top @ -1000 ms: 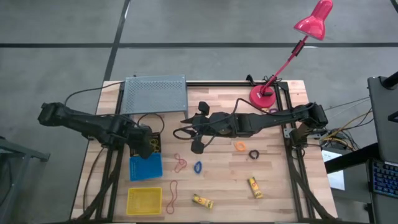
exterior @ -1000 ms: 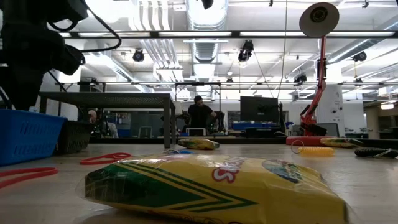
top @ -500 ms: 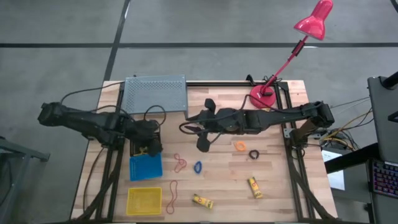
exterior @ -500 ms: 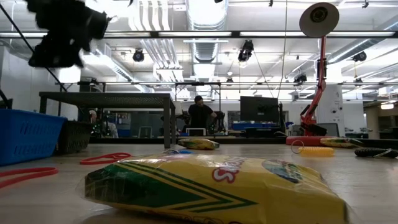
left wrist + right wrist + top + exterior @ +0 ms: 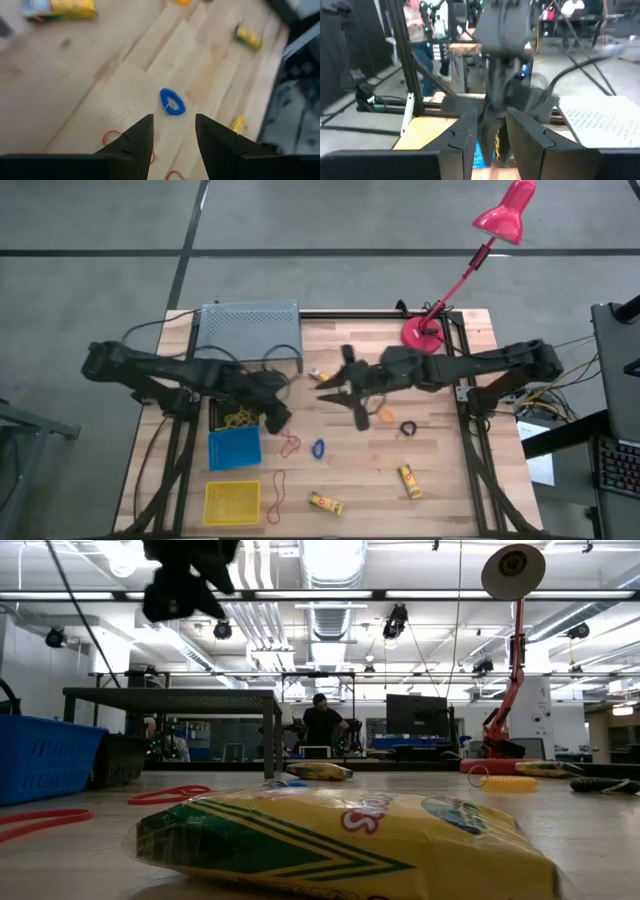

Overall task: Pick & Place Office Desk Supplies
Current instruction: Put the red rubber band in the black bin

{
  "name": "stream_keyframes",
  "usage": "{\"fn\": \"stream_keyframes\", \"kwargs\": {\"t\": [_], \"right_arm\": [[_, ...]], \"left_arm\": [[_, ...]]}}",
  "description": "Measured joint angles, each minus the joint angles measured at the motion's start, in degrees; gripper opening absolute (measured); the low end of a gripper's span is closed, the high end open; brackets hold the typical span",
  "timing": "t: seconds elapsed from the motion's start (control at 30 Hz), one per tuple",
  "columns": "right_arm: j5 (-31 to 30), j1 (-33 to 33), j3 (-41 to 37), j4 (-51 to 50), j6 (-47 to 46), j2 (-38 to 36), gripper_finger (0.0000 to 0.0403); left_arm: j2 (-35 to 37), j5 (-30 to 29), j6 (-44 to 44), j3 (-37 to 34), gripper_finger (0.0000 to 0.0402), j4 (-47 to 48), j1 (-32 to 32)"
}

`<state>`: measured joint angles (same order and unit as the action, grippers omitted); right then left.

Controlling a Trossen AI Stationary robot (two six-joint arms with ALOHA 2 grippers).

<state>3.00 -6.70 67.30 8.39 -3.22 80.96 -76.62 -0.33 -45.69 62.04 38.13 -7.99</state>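
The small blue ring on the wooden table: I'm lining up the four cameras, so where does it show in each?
High view: small blue ring at table centre, right of the square blue bin.
Low view: not clearly identifiable; the bin is at far left.
Left wrist view: ring mid-picture, just beyond the left gripper.
Right wrist view: not in it.
Shared landmark: the blue bin.

My two arms were dark, almost black, built of thick jointed segments with loose black cables looping beside them. My left gripper (image 5: 172,142) ended in two flat, tapered dark fingers (image 5: 135,140). My right gripper (image 5: 490,132) had the same blunt, matte pair.
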Motion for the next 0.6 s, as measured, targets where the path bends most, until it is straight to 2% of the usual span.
{"fn": "stream_keyframes", "kwargs": {"t": [0.13, 0.3, 0.6], "right_arm": [[-4.3, -0.33, -8.36, 6.4, -1.73, -8.31, 0.0091], [-12.04, -0.48, -17.77, 5.32, -4.52, -16.84, 0.0081], [-12.43, -0.46, -28.67, 6.83, -3.82, -27.95, 0.007]], "left_arm": [[-7.78, 4.7, 1.5, 3.36, 0.015, 3.33, 0.82], [-14.33, 6.77, 2.23, 6.9, 0.015, 8.47, 1.46], [-19.89, 9.99, -2.95, 6.78, 0.015, 8.16, 1.55]]}}
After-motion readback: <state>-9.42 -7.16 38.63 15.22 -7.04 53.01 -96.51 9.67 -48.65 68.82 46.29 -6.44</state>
